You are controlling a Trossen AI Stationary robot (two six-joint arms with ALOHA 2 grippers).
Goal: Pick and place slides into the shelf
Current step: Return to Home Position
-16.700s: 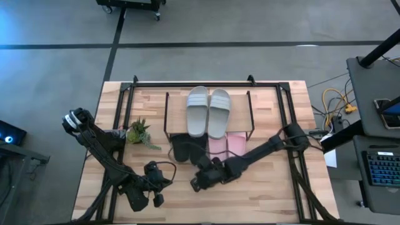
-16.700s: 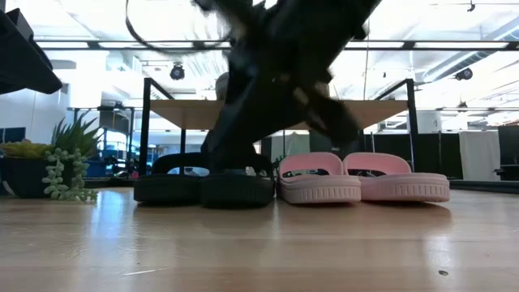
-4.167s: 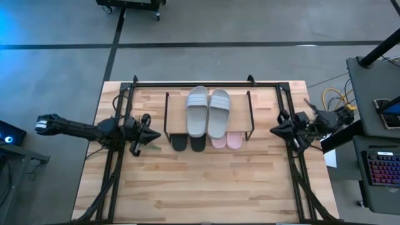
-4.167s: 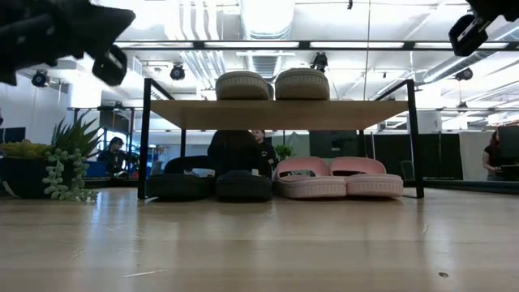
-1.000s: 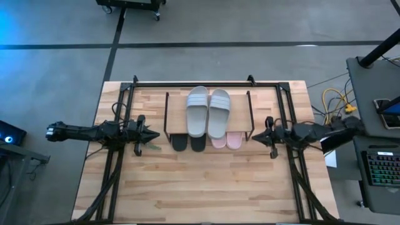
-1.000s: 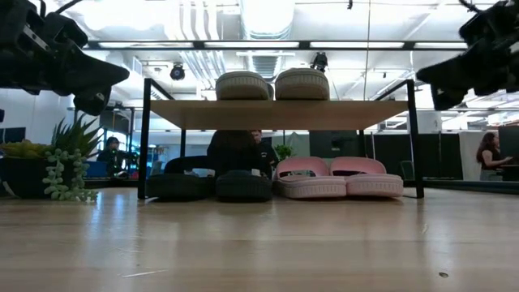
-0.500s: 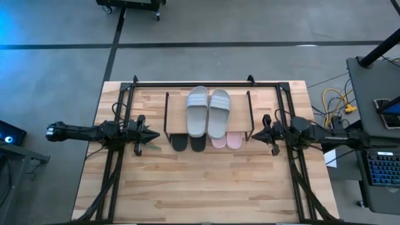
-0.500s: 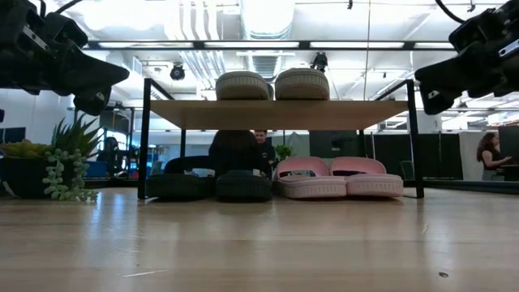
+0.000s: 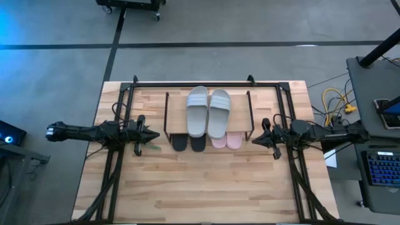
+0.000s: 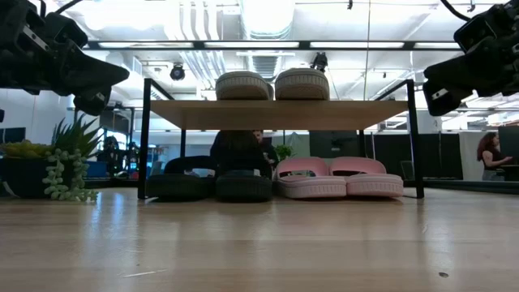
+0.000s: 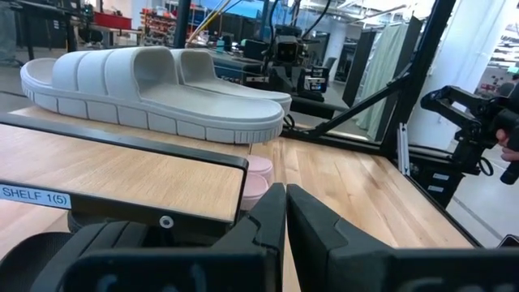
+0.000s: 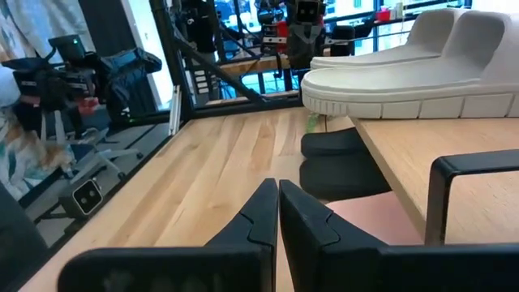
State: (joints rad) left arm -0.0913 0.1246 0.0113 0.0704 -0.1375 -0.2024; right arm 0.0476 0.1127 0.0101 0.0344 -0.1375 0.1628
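Slides (image 9: 208, 112) sit on and under the shelf (image 9: 240, 115), middle of the picture.
They look light and bendy, so you'd best grab the strap. Your left gripper (image 9: 153, 133) and right gripper (image 9: 255, 139) are pinched together, empty.

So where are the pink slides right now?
In the low view the pink slides sit on the table under the shelf board, in its right half, beside the black slides, with the grey slides on top.
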